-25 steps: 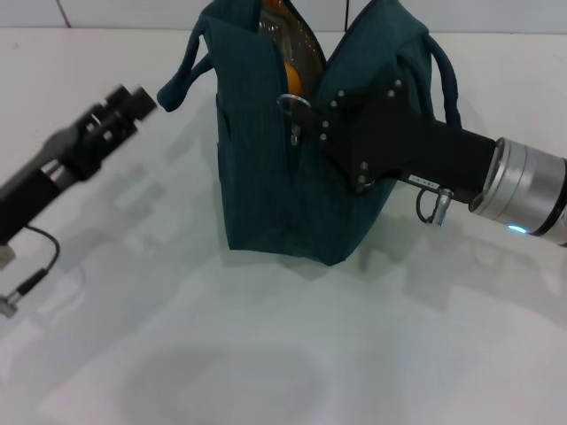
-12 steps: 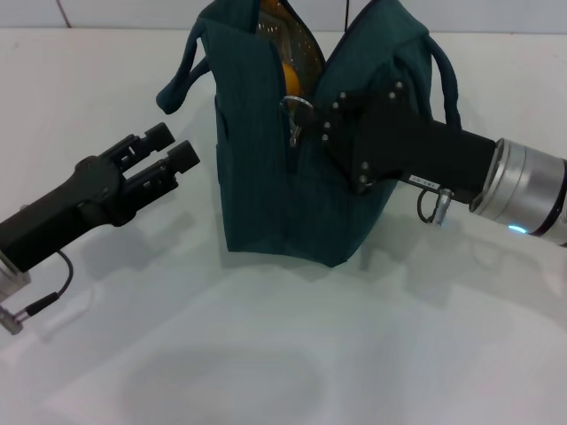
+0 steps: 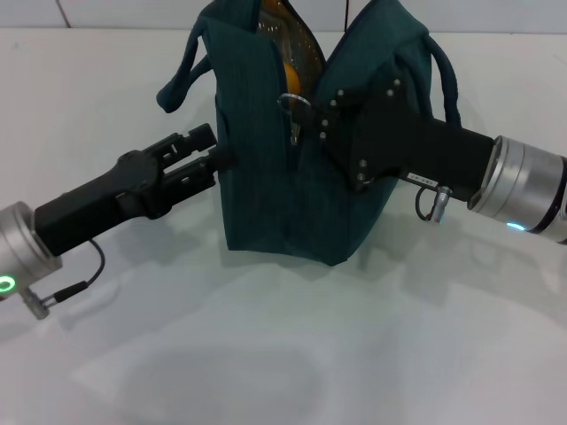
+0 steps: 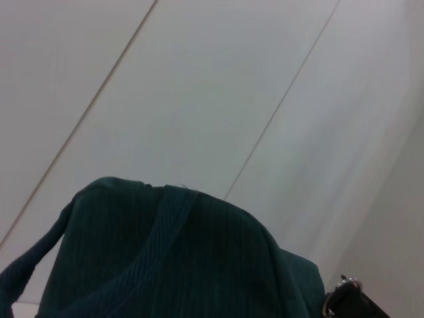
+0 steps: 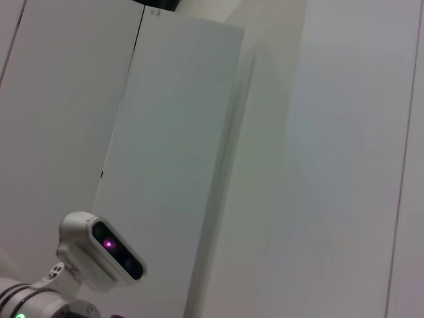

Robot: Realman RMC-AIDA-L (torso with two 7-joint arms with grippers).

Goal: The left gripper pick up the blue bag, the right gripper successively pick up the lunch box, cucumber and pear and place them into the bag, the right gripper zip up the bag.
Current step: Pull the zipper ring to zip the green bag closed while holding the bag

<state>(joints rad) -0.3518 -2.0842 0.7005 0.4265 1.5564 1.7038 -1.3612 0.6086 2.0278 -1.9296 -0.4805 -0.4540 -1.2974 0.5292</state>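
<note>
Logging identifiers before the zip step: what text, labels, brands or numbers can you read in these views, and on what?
No legible text in any view.
Small white label on the underside of the black right gripper beside the dark teal-blue fabric bag: too small to read.
Small dark marks on the white panel, right wrist view: blurred, unreadable.

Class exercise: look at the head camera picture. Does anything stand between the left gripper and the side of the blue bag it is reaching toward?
Nothing visible does. The left gripper is already at the blue bag, its fingertips against the bag's side, with only bare table below.
</note>
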